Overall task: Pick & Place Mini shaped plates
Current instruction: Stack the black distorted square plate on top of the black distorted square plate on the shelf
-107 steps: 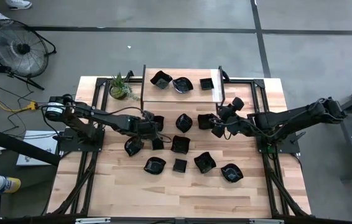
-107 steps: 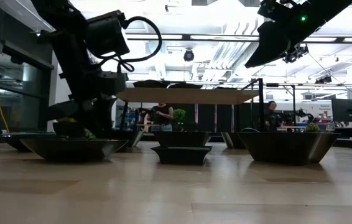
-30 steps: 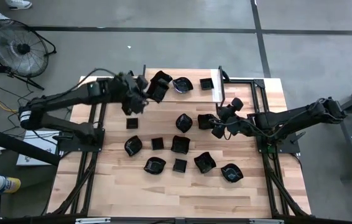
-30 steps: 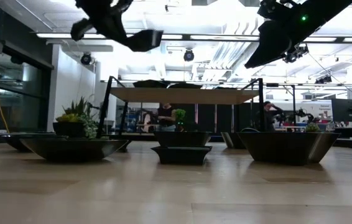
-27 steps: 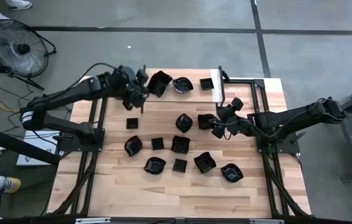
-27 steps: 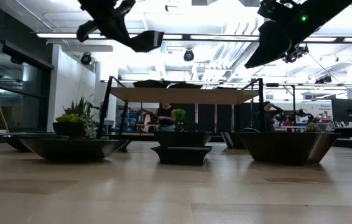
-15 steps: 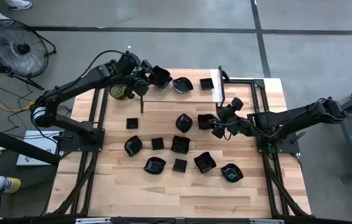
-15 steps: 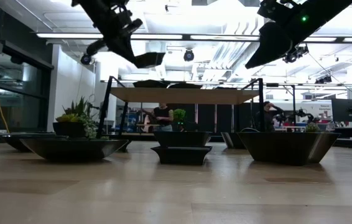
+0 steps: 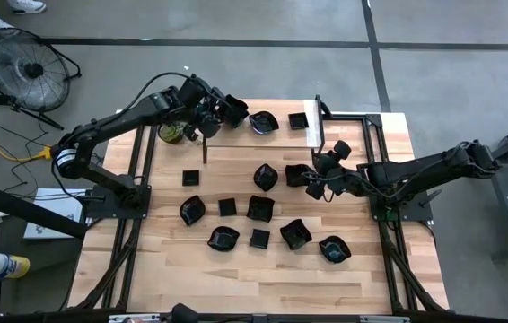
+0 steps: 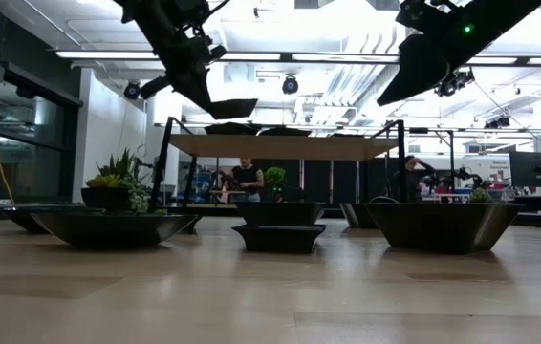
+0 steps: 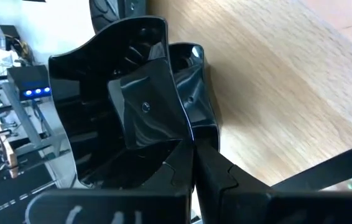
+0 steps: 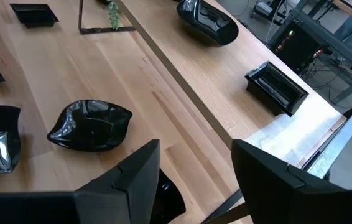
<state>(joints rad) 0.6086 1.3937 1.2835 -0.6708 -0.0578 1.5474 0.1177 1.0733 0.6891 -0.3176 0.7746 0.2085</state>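
My left gripper (image 9: pixel 211 115) is over the left end of the raised wooden shelf (image 9: pixel 245 142) at the table's far side. It is shut on a glossy black wavy-rimmed mini plate (image 11: pixel 126 106), which hangs above the shelf top (image 10: pixel 230 108). Another plate (image 11: pixel 191 68) lies on the shelf just behind it, and two more (image 9: pixel 263 121) (image 9: pixel 298 119) rest farther right. My right gripper (image 9: pixel 315 186) stands open above the table right of centre, with a leaf-like plate (image 12: pixel 89 124) on the table before it. Several more black plates lie on the table (image 9: pixel 259 208). My left gripper pinches the plate's rim near a corner (image 11: pixel 187 142) between its two fingers. The fingers slant down toward the right. The plate is lifted clear of the shelf and juts out past the fingertips, close to level in the low view.
A small green potted plant (image 9: pixel 173 131) stands left of the shelf, close under my left arm. The shelf's dark metal posts (image 9: pixel 319 121) rise at its ends. White paper (image 12: pixel 288 134) lies at the shelf's right end. A fan (image 9: pixel 28 70) sits on the floor far left.
My left gripper has carried the plate toward the table's far edge, from in front of the shelf to over its left end. It has rolled somewhat on the way and is now shut. The plate stays lifted clear.
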